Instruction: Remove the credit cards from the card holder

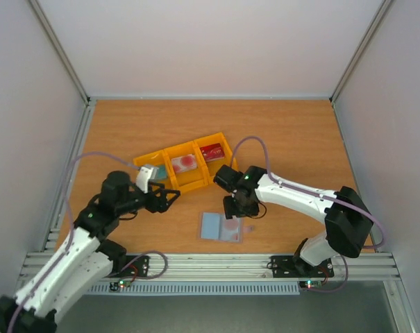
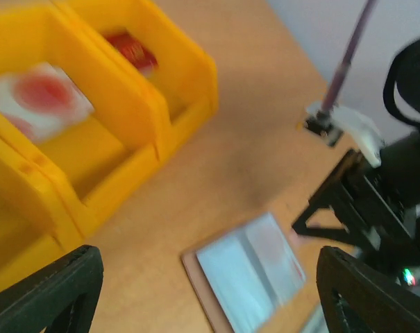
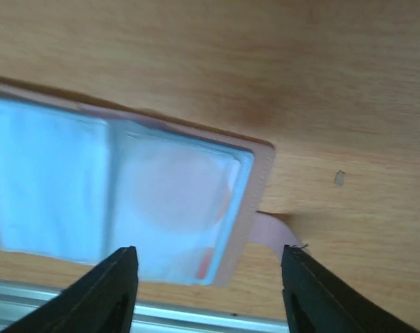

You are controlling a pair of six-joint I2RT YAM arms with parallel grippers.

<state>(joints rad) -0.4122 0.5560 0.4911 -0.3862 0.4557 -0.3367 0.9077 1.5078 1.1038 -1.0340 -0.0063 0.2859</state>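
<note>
Item: open card holder [image 3: 91,187], spread flat on the table [image 1: 300,139], pale blue-grey inside up, close to the near edge and roughly midway between the two arms; taupe border and a small closing tab [image 3: 269,229] showing at the right edge; laid open, by the look of it, to keep both pockets reachable from above. Left pocket: seemingly empty. Right pocket: round pinkish blotch and a red patch visible through the cloudy cover, most likely a pocketed card [image 3: 175,208] yet to be drawn. Just far and left of the holder: three-compartment yellow tray [image 1: 196,183], apparently the drop-off for removed cards. Middle compartment: whitish card with red blotch [image 2: 39,97], lying flat. Right compartment: dark red card [image 2: 130,48]. Left compartment: partly hidden behind the left wrist, a teal-green card showing beside it. Over the right pocket: right gripper [image 1: 241,211], pointing down, fingers moderately parted, gripping nothing, seemingly clear of the holder; placed so, presumably, for a descent onto the exposed card edge. Beside the tray's near wall, left of the holder: left gripper [image 1: 172,195], fingers spread wide, empty; aimed towards the holder, perhaps to pin down the left half during the pull. Task judged partly done.
</note>
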